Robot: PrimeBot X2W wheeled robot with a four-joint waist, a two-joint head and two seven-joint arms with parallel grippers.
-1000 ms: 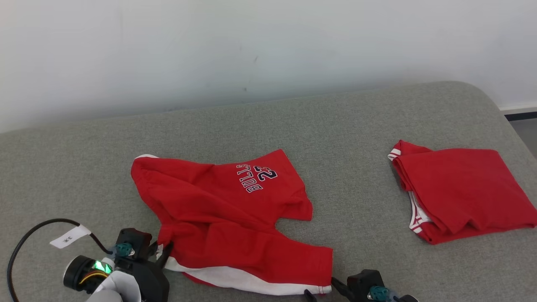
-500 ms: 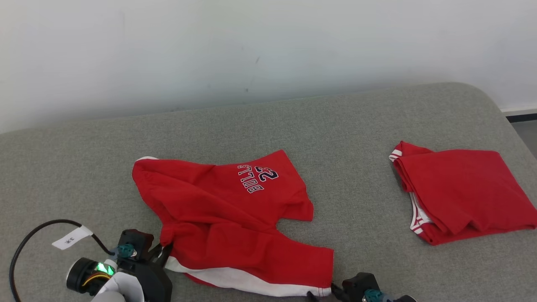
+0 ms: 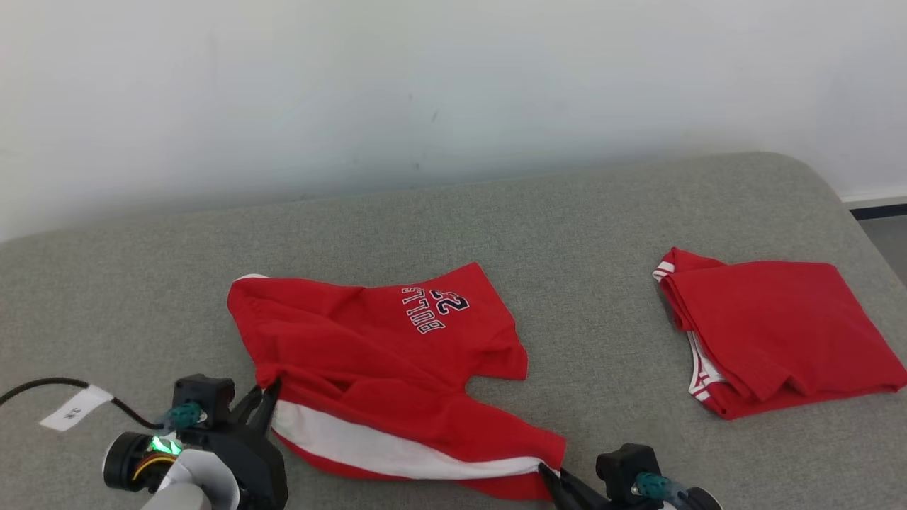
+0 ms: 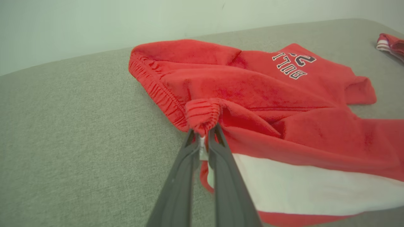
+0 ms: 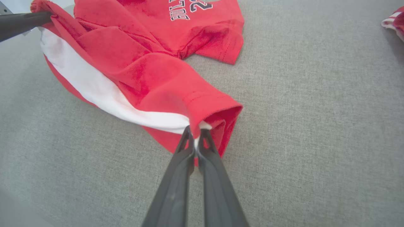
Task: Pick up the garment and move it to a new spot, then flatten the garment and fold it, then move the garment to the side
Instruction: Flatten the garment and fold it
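Against a pale wall [image 3: 453, 85], grey fabric surface [image 3: 602, 227], red garment [image 3: 368, 354] spread

A plain pale wall [image 3: 453, 78] stands behind a wide grey fabric surface [image 3: 581, 234] with a rounded far corner. At the right edge a bit of grey floor [image 3: 894, 234] shows.

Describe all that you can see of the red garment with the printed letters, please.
The red garment looks like soft knit shorts with a white side stripe, a gathered elastic waistband and dark, white-edged lettering. It lies crumpled, not flat, on the grey cushion. The left gripper has its fingers shut on the waistband corner, and the right gripper on a leg hem; both pinched ends look slightly raised.
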